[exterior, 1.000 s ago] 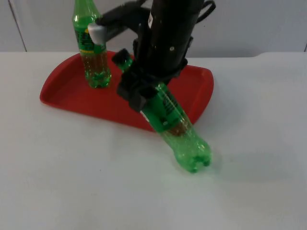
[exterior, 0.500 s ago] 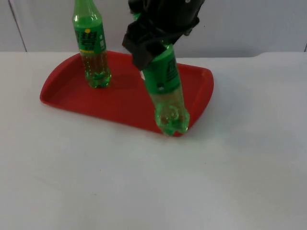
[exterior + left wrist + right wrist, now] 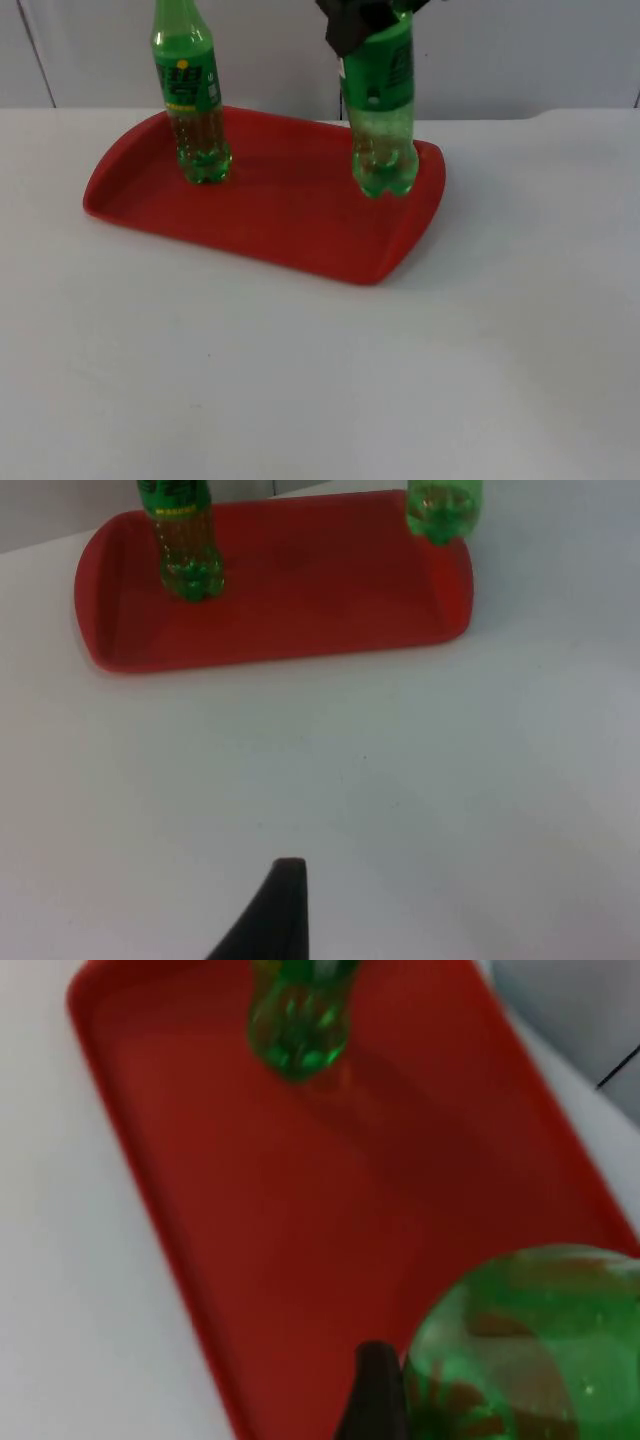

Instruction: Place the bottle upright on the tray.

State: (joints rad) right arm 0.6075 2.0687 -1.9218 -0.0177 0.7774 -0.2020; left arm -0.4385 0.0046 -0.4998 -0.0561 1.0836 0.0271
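My right gripper is shut on the upper part of a green plastic bottle and holds it upright over the right end of the red tray. The bottle's base hangs in the air above the tray near the right rim. In the right wrist view the held bottle looms large beside one black fingertip, above the tray. The left wrist view looks from well in front at the tray and the held bottle's base. My left arm waits there, its fingertip above bare table.
A second green bottle stands upright at the tray's left end, also seen as a bottle from the left wrist and a bottle from the right wrist. White table spreads in front of the tray. The grey wall rises behind.
The right gripper has lifted the bottle from a slant off the tray's front edge, swung it upright and carried it back and to the right over the tray.
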